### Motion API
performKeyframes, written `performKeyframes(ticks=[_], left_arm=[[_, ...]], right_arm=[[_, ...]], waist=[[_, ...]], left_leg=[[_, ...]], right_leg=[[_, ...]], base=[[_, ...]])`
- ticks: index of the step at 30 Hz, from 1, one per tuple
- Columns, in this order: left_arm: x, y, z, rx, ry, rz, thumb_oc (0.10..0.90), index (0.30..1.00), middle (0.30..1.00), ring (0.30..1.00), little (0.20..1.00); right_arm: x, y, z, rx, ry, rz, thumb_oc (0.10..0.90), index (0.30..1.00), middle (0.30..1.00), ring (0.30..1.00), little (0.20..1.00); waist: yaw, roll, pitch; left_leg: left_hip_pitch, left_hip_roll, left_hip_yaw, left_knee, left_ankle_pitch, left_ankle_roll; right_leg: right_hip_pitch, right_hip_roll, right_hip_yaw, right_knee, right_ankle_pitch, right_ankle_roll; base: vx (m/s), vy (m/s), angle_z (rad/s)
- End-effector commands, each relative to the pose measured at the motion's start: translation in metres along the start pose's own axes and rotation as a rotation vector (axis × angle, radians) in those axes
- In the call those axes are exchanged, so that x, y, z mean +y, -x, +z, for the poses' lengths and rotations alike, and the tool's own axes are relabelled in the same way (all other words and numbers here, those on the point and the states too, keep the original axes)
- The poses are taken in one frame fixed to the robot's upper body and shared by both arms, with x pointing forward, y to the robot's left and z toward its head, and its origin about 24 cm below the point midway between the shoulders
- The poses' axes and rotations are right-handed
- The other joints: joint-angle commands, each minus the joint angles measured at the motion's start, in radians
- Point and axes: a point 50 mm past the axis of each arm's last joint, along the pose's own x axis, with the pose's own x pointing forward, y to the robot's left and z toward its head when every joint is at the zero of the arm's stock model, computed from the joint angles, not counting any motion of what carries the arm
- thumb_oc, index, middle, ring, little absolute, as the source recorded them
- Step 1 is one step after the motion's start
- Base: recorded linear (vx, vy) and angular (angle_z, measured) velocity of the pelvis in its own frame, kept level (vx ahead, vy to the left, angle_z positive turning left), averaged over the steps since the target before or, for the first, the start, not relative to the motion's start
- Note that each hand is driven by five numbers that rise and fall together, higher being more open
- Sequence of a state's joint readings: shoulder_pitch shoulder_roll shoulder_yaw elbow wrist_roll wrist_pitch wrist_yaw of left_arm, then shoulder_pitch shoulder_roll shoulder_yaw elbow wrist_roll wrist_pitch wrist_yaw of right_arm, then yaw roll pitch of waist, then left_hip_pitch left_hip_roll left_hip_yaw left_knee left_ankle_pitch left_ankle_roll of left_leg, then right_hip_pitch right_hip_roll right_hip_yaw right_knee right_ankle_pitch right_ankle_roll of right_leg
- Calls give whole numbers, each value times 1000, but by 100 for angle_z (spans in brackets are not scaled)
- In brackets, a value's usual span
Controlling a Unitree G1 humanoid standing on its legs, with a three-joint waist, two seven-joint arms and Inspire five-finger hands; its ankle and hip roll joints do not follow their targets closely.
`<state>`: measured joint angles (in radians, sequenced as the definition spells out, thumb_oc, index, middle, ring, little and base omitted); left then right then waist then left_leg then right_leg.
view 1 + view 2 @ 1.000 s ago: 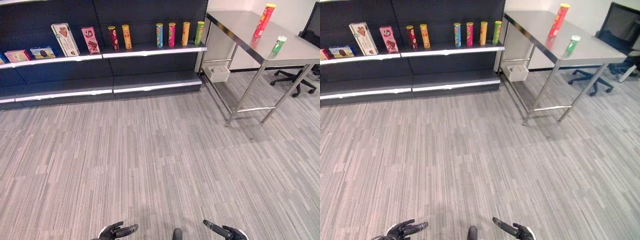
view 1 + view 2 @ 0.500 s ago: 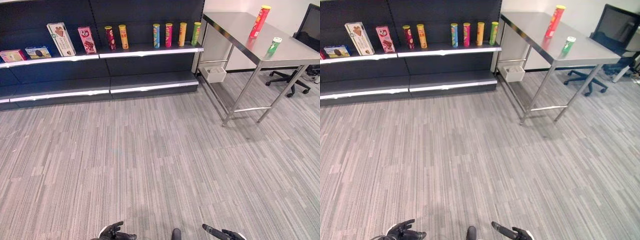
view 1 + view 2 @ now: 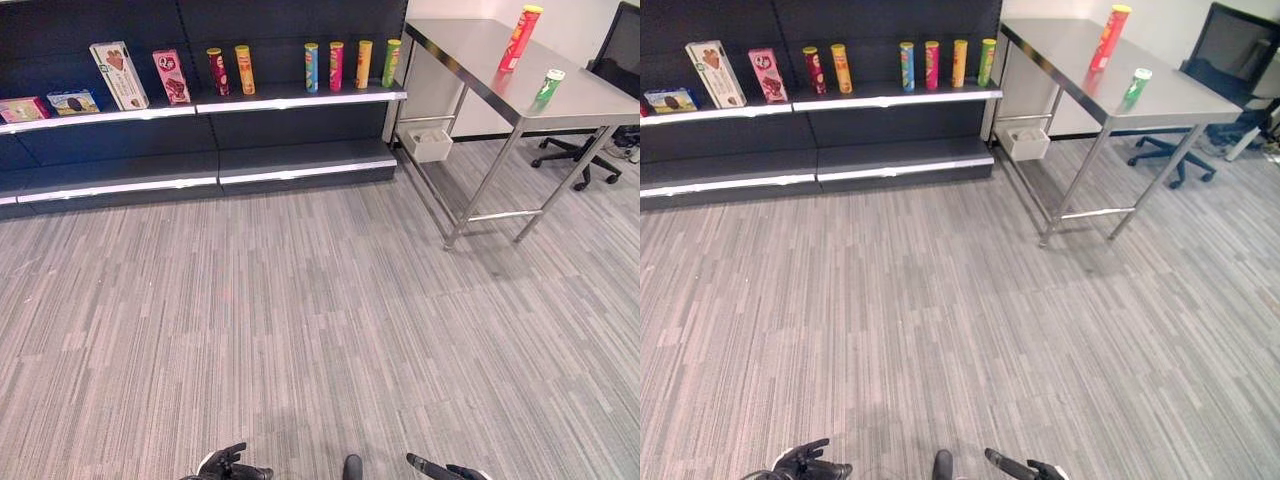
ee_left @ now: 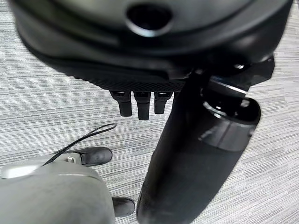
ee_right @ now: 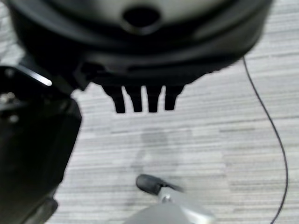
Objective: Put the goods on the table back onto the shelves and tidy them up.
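Two goods wait on the steel table (image 3: 590, 100): a tall red can (image 3: 519, 38) and a short green can (image 3: 548, 86), standing a little apart toward the middle and near end. Compared with a second ago the whole view has slid, the table and shelves (image 3: 300, 98) sitting slightly differently, so the robot is moving and nothing on them has shifted. Nothing is picked up yet. Both hands hang low and empty, left hand (image 3: 228, 466) and right hand (image 3: 445, 469), fingers relaxed. Labels are too small to read.
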<state>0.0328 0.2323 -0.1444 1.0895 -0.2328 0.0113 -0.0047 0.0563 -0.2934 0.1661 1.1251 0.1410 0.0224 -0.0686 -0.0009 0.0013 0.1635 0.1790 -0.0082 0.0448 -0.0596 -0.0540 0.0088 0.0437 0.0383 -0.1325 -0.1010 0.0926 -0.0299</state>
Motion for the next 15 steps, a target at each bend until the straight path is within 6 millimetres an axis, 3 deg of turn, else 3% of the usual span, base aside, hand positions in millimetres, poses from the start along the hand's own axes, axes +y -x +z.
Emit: performKeyframes(ticks=[1,6,7,8,11,12,14,15], left_arm=[[8,-3,36,-119,-23,29,800,900,900,900,900],[9,-2,49,-174,-10,17,800,900,900,900,900],[10,-1,55,-200,10,14,800,900,900,900,900],[11,1,60,-225,15,8,800,900,900,900,900],[12,0,61,-228,27,17,800,900,900,900,900],[13,0,62,-228,27,19,800,900,900,900,900],[11,0,57,-212,30,12,800,900,900,900,900],[12,1,48,-193,23,5,800,900,900,900,900]], right_arm=[[-21,-2,22,-81,-7,-67,800,900,900,900,900],[-26,-1,22,-94,-13,-74,800,900,900,900,900],[-28,0,24,-104,-16,-77,800,900,900,900,900],[-32,1,28,-127,-13,-83,800,900,900,900,900],[-36,1,32,-141,-10,-93,800,900,900,900,900],[-37,1,34,-143,-10,-94,800,900,900,900,900],[-38,1,39,-159,-12,-95,800,900,900,900,900],[-42,2,52,-207,3,-105,800,900,900,900,900]], waist=[[-17,-20,1],[-21,-30,32],[-18,-37,53],[-11,-41,81],[-8,-48,103],[-2,-50,103],[22,-50,91],[60,-22,74]], left_leg=[[-78,49,21,25,31,-56],[-163,47,14,188,-5,-63],[-224,50,6,289,17,-65],[-321,56,-19,457,86,-63],[-419,34,-44,566,115,-47],[-460,18,-43,553,102,-38],[-498,7,-29,416,97,-35],[-546,32,-3,116,227,-68]], right_leg=[[67,-69,12,14,-94,118],[53,-64,26,36,-111,92],[51,-63,32,53,-123,76],[49,-53,34,75,-136,53],[51,-47,34,89,-152,36],[60,-46,39,84,-161,39],[97,-39,52,52,-176,53],[159,-11,74,15,-200,68]], base=[[12,-55,-1],[14,-89,5],[25,-182,10],[24,-183,9],[67,-122,-3],[242,-52,-24],[484,51,-13],[806,142,1]])
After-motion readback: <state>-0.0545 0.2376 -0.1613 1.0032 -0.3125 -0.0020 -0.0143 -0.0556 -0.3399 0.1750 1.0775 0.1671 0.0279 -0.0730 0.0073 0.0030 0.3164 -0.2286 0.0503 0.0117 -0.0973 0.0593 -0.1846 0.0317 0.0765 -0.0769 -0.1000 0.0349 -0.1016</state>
